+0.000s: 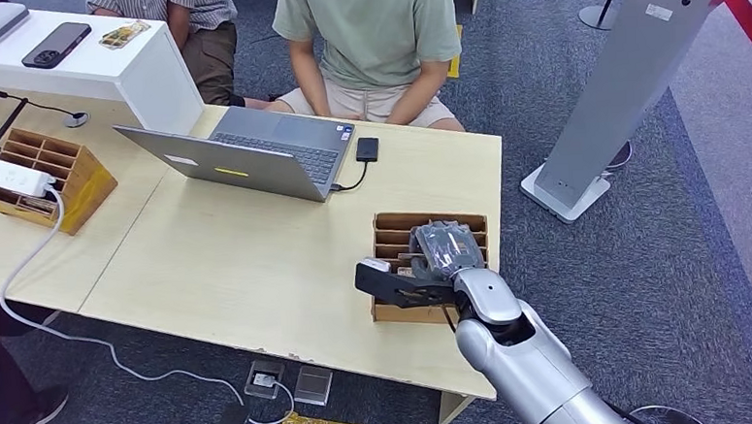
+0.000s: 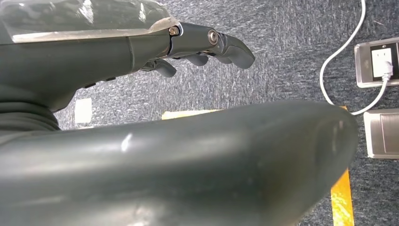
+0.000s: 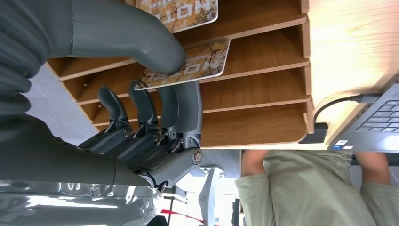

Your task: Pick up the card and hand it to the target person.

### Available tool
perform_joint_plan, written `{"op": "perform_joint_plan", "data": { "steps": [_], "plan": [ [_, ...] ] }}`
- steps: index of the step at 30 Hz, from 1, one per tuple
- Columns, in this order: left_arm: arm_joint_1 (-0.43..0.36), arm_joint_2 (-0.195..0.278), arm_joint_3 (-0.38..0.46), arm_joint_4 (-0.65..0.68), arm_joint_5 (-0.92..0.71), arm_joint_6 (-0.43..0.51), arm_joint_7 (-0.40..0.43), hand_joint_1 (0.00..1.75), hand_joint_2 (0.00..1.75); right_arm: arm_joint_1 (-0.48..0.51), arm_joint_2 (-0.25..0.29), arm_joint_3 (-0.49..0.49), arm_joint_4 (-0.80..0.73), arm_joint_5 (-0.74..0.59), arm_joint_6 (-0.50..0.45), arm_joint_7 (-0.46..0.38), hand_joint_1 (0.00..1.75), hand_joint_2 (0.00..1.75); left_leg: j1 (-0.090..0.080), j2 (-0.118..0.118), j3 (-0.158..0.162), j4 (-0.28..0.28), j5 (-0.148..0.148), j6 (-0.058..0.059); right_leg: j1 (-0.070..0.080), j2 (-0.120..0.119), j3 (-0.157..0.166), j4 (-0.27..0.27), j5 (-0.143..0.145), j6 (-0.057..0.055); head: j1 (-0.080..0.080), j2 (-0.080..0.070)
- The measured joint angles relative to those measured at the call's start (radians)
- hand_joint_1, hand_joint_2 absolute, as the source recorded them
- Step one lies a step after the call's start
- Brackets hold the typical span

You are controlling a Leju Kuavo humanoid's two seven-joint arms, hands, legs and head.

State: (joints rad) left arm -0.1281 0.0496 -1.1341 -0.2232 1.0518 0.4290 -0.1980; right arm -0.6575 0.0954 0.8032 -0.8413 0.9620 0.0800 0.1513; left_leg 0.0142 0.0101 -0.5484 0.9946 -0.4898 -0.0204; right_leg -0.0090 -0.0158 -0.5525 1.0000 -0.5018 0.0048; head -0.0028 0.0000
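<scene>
My right hand (image 1: 436,264) reaches into a wooden slotted card box (image 1: 431,216) near the table's front right. In the right wrist view the hand (image 3: 141,108) pinches a marbled brown card (image 3: 197,63) printed "HOTEL", with the thumb (image 3: 141,40) on one face and the fingers (image 3: 186,106) on the other. The card still lies within a slot of the box (image 3: 263,89). A second card of the same kind (image 3: 181,9) sits in the neighbouring slot. A person in a green shirt (image 1: 372,28) sits behind the table. My left hand (image 2: 117,56) hangs over the carpet, fingers (image 2: 211,44) apart, holding nothing.
A grey laptop (image 1: 253,155) stands open mid-table with a black drive (image 1: 367,149) cabled to it. A second wooden box (image 1: 54,175) and a white power strip (image 1: 1,173) are at the left. Another person (image 1: 187,18) sits behind. A grey stand (image 1: 627,72) rises at the right.
</scene>
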Motion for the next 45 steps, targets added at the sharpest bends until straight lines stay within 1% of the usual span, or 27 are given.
{"op": "perform_joint_plan", "data": {
  "steps": [3, 5, 17, 20, 24, 28, 31, 34, 35, 40, 45],
  "plan": [
    [0.000, 0.000, 0.000, 0.000, 0.002, 0.002, 0.000, 0.00, 0.00, 0.002, 0.000, -0.003, -0.004, -0.007, -0.006, -0.006, 1.73, 1.75, 0.000, 0.000, 0.000, 0.000, 0.000, 0.000, 0.000, 0.000, 0.000, 0.000, 0.000, 0.000, 0.000, 0.000],
    [0.000, 0.000, 0.000, 0.000, 0.005, 0.003, 0.000, 0.00, 0.00, 0.004, -0.001, -0.006, -0.013, -0.013, -0.011, -0.010, 1.74, 1.75, 0.000, 0.000, 0.000, 0.000, 0.000, 0.000, 0.000, 0.000, 0.000, 0.000, 0.000, 0.000, 0.000, 0.000],
    [0.001, 0.000, 0.000, 0.000, 0.018, 0.013, 0.005, 0.00, 0.00, 0.019, -0.020, -0.033, -0.141, -0.073, -0.010, -0.032, 1.74, 1.75, 0.000, 0.000, 0.000, 0.000, 0.000, 0.000, 0.000, 0.000, 0.000, 0.000, 0.000, 0.000, 0.000, 0.000],
    [0.001, 0.000, 0.000, 0.000, 0.018, 0.014, 0.005, 0.00, 0.00, 0.026, -0.029, -0.044, -0.185, -0.121, -0.006, -0.050, 1.73, 1.75, 0.000, 0.000, 0.000, 0.000, 0.000, 0.000, 0.000, 0.000, -0.001, 0.000, 0.000, 0.000, 0.000, 0.000],
    [0.002, 0.000, 0.000, 0.000, 0.021, 0.016, 0.005, 0.00, 0.00, 0.038, -0.051, -0.074, -0.273, -0.226, 0.006, -0.076, 1.71, 1.75, 0.000, 0.000, 0.000, 0.000, 0.000, 0.000, 0.000, 0.000, -0.001, 0.000, 0.000, 0.000, 0.000, 0.000],
    [0.003, -0.001, 0.000, 0.000, 0.021, 0.018, -0.001, 0.00, 0.00, 0.045, -0.084, -0.115, -0.381, -0.272, -0.001, -0.073, 1.55, 1.75, 0.000, 0.000, 0.000, 0.000, 0.000, 0.000, 0.000, 0.000, -0.001, 0.000, 0.000, 0.000, 0.000, 0.000],
    [0.003, -0.001, 0.000, 0.000, 0.021, 0.015, -0.008, 0.00, 0.00, 0.047, -0.104, -0.149, -0.447, -0.271, -0.038, -0.069, 1.51, 1.75, 0.000, 0.000, 0.000, 0.000, 0.000, 0.000, 0.000, 0.000, -0.001, 0.000, 0.000, 0.000, 0.000, 0.000],
    [0.003, -0.002, 0.000, 0.000, 0.019, 0.013, -0.015, 0.00, 0.00, 0.046, -0.117, -0.181, -0.494, -0.243, -0.101, -0.069, 1.40, 1.75, 0.000, 0.000, 0.000, 0.000, 0.000, 0.000, 0.000, 0.000, -0.001, 0.000, 0.000, 0.000, 0.000, 0.000],
    [0.003, -0.002, 0.000, 0.000, 0.019, 0.012, -0.017, 0.00, 0.00, 0.043, -0.119, -0.191, -0.504, -0.229, -0.122, -0.069, 1.39, 1.75, 0.000, 0.000, 0.000, 0.000, 0.000, 0.000, 0.000, 0.000, -0.001, 0.000, 0.000, 0.000, 0.000, 0.000],
    [0.002, -0.002, 0.000, 0.000, 0.010, 0.005, -0.022, 0.00, 0.00, 0.004, -0.122, -0.229, -0.509, -0.149, -0.210, -0.067, 1.43, 1.75, 0.000, 0.000, -0.001, 0.000, 0.000, 0.000, 0.000, 0.000, 0.000, 0.000, 0.000, 0.000, 0.000, 0.000],
    [0.002, -0.002, 0.000, 0.000, 0.002, 0.001, -0.022, 0.00, 0.00, -0.046, -0.114, -0.247, -0.486, -0.110, -0.243, -0.068, 1.42, 1.75, 0.000, 0.000, -0.001, 0.000, 0.000, 0.000, 0.000, 0.000, 0.000, 0.000, 0.000, 0.000, 0.000, 0.000]
  ]
}}
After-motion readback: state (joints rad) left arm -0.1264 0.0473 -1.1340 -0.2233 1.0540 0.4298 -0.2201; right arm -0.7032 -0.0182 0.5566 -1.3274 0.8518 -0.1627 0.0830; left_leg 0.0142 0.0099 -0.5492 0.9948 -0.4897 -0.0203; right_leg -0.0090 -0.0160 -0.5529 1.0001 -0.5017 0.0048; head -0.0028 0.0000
